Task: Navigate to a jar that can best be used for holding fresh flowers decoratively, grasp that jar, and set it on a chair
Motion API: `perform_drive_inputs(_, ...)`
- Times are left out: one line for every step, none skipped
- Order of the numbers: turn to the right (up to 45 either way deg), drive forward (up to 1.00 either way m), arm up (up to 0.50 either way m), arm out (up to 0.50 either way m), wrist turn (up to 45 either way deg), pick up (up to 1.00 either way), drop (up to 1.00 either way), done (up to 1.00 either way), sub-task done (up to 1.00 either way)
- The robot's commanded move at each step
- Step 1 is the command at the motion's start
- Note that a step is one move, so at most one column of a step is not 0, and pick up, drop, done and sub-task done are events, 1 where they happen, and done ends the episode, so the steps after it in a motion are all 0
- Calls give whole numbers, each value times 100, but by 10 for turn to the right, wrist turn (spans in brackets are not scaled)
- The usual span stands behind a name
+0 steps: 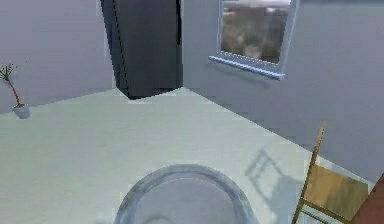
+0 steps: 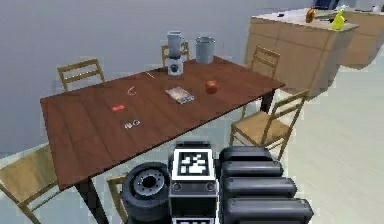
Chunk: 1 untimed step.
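A wooden dining table (image 2: 110,125) stands out to the arm's side. Near its far edge is a grey jar (image 2: 205,49), with a paler blender-like vessel (image 2: 175,52) just left of it. Wooden chairs stand around the table: one at the right side (image 2: 265,124), one behind (image 2: 82,72), one at the far right corner (image 2: 265,58). The arm's marker square (image 2: 193,165) and the gripper's dark body (image 2: 150,192) sit at the bottom edge, short of the table. I cannot tell whether the gripper holds anything. A small vase with a thin plant (image 1: 17,96) stands on the floor at the forward view's left.
On the table lie a book (image 2: 181,95), a small red thing (image 2: 212,86) and some small bits (image 2: 126,115). A wooden counter (image 2: 300,45) stands at the back right. Ahead are a dark tall cabinet (image 1: 145,45), a window (image 1: 255,35), a chair (image 1: 335,188) and open pale floor.
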Motion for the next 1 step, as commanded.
perform_drive_inputs(0, 80, 0, 0, 0, 0, 0, 0, 0)
